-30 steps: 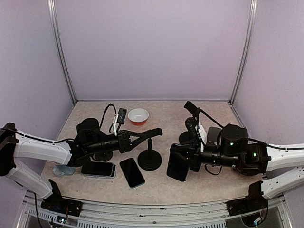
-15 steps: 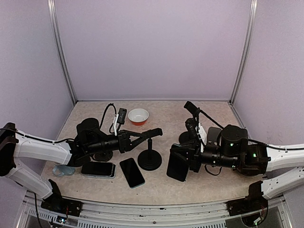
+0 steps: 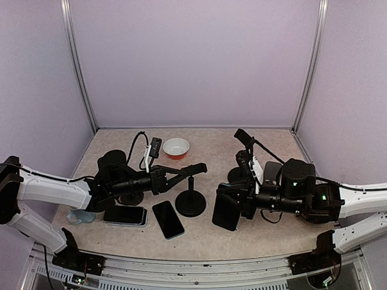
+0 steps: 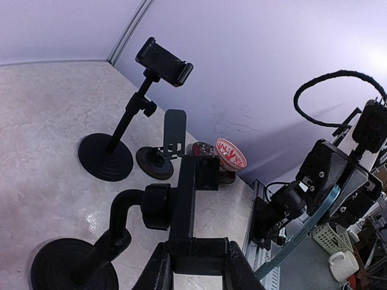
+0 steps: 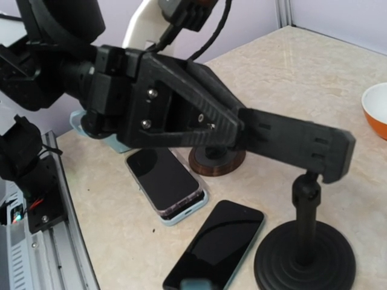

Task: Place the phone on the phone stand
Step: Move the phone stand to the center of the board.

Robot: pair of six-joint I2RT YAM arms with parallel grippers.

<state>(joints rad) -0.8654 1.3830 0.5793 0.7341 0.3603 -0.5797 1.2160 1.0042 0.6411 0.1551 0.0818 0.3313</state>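
Two grippers cooperate: the left gripper (image 3: 183, 172), jaws closed on the head of the phone stand (image 3: 191, 204) at frame centre, seemingly steadies it, while the right gripper (image 3: 233, 206) pinches the phone (image 3: 224, 212) upright just right of centre, apparently for insertion.

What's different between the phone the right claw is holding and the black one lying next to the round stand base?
The held phone stands upright, pinched in the right claw; the loose phone lies flat on the table with no claw on it. In the top view the held phone is right of the stand, the loose phone left of it. Both are black, flat slabs.
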